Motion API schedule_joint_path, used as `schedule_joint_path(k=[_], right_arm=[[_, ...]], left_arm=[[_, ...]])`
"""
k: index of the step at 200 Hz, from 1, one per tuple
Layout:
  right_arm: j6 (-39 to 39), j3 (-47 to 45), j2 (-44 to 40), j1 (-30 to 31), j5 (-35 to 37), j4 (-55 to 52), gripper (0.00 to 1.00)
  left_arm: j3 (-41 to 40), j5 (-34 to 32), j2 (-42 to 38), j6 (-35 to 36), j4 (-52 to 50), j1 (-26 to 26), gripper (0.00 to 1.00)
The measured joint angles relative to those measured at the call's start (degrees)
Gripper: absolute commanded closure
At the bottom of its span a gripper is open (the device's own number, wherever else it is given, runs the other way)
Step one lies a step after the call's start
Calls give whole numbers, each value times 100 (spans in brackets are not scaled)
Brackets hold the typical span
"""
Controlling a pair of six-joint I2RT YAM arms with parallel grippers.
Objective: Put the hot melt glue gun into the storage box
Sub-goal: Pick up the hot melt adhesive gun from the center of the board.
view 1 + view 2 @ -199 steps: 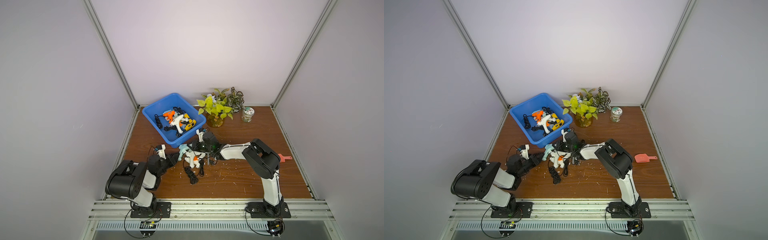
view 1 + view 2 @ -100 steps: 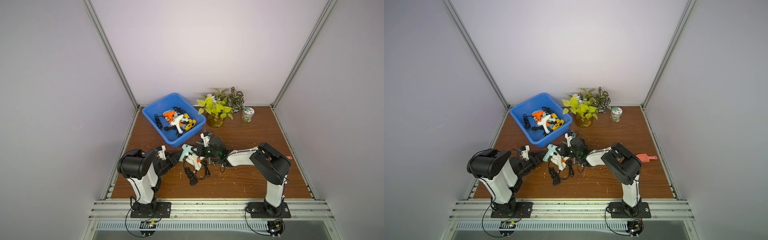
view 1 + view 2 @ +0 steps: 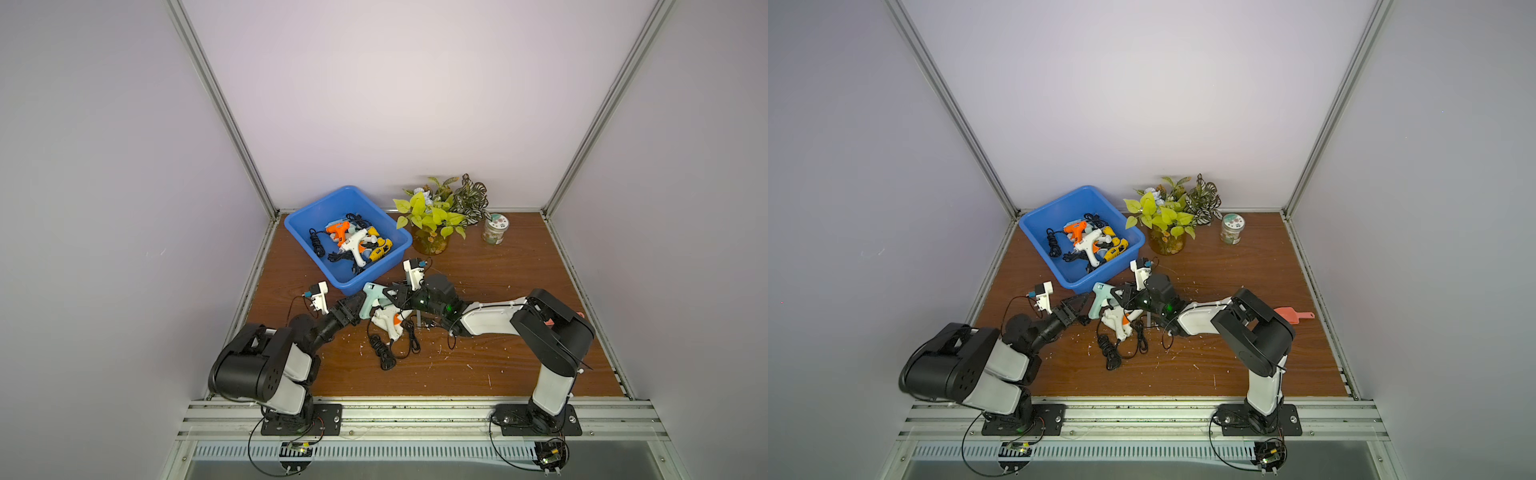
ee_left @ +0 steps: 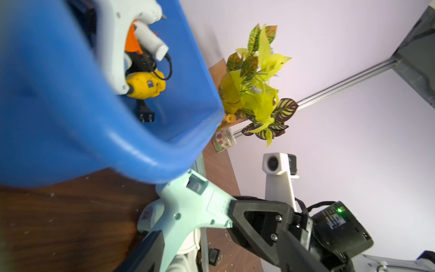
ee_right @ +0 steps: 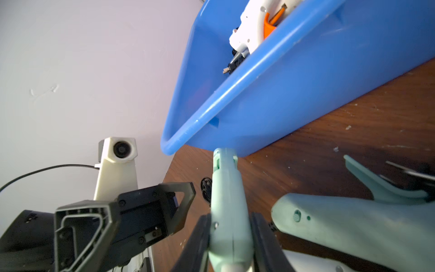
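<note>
Logging both top views: brown wooden table [image 3: 478,365]; potted plant [image 3: 432,220] and patterned jar [image 3: 494,229] along the back edge; pink scoop [image 3: 1293,316] behind the right arm's elbow. Noted loose white glue gun [image 3: 386,325] with orange trigger lying on the table just in front of the grippers, black cord [image 3: 384,353] coiled nearer the front. Counted orange glue gun [image 3: 337,229], boxed white glue gun [image 3: 355,245] and yellow tool [image 3: 380,249], cords tangled, inside the bright blue storage box [image 3: 328,208] at back left. Found mint-green glue gun [image 3: 369,300] outside the box, just beside its near wall and the loose white one. Saw both arms stretched low, meeting at it: right gripper [image 3: 390,296] from the right, left gripper [image 3: 352,309] from the left.

Turning to left wrist view: confirmed a right finger [image 4: 256,205] pressed on the barrel's nozzle end; rear opening close under the blue rim; handle running alongside a left finger [image 4: 146,252].

Turning to right wrist view: confirmed right jaws clamped on the mint barrel from both sides; left jaws spread wide, holding nothing, beside the gun with a gap between.
</note>
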Motion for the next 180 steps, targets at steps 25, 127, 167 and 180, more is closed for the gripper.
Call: schedule_joint_path(k=[25, 127, 167, 180], right_arm=[[-151, -7, -264, 0, 9, -55, 100], [-479, -13, -1193, -367, -715, -442, 100], [-560, 9, -1526, -702, -1329, -599, 100], [-551, 11, -1585, -822, -1515, -599, 100]], left_arm=[[306, -162, -1526, 638, -1720, 0, 3], [1943, -227, -3034, 2645, -5860, -2, 0], [1947, 551, -2752, 2566, -5571, -33, 5], [1947, 728, -2758, 2538, -5460, -68, 8]])
